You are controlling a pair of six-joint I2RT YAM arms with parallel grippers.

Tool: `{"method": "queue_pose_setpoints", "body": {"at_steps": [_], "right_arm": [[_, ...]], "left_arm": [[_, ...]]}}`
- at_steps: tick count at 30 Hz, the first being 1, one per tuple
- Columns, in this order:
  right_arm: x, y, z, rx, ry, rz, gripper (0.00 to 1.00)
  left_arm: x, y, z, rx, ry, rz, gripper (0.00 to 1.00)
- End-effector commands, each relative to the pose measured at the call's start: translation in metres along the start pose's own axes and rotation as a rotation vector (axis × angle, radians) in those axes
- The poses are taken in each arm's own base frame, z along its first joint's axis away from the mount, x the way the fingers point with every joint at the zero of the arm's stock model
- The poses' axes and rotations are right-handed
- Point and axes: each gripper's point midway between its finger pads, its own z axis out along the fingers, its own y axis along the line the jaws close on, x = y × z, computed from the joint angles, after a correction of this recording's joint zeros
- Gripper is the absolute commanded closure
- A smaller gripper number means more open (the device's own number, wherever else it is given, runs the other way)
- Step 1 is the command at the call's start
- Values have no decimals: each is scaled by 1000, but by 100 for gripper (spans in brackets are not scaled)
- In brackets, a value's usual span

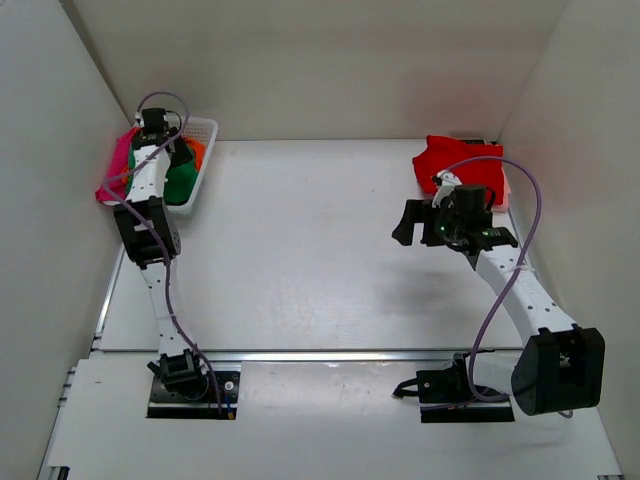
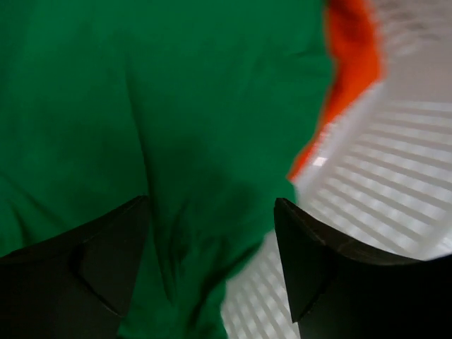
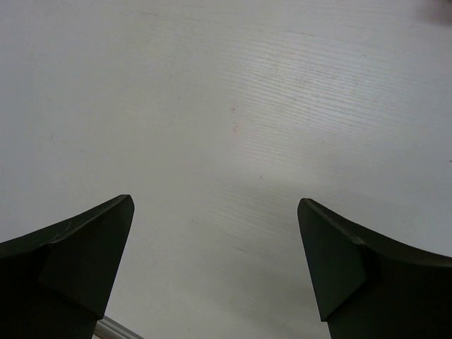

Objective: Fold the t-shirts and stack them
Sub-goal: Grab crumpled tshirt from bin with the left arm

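Observation:
A green t-shirt [image 1: 181, 181] lies bunched in the white lattice basket [image 1: 207, 127] at the back left, with an orange t-shirt [image 1: 198, 152] beside it and a magenta-pink t-shirt [image 1: 119, 162] hanging over the basket's left side. My left gripper [image 1: 178, 153] is open just above the green t-shirt [image 2: 176, 106], its jaws wide apart with green cloth between them [image 2: 212, 212]. The orange t-shirt [image 2: 349, 63] and basket wall [image 2: 395, 191] show to the right. A folded red t-shirt [image 1: 463, 165] lies at the back right. My right gripper [image 1: 408, 225] is open and empty over bare table [image 3: 215, 212].
White walls enclose the table on the left, back and right. The right arm's purple cable [image 1: 535, 215] loops beside the red t-shirt. A metal rail [image 1: 330, 354] runs along the table's near edge.

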Motion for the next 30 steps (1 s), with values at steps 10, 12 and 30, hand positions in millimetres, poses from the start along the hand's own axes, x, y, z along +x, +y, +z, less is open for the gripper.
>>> {"method": "queue_pose_setpoints", "body": {"at_steps": [10, 12, 30], "right_arm": [[-11, -8, -6, -8, -44, 0, 1], [-10, -2, -5, -19, -44, -5, 1], [3, 13, -12, -59, -77, 32, 1]], "left_arm": [[22, 25, 39, -126, 49, 4, 100], [-5, 6, 17, -81, -24, 20, 100], [-143, -104, -314, 611, -524, 2, 100]]}}
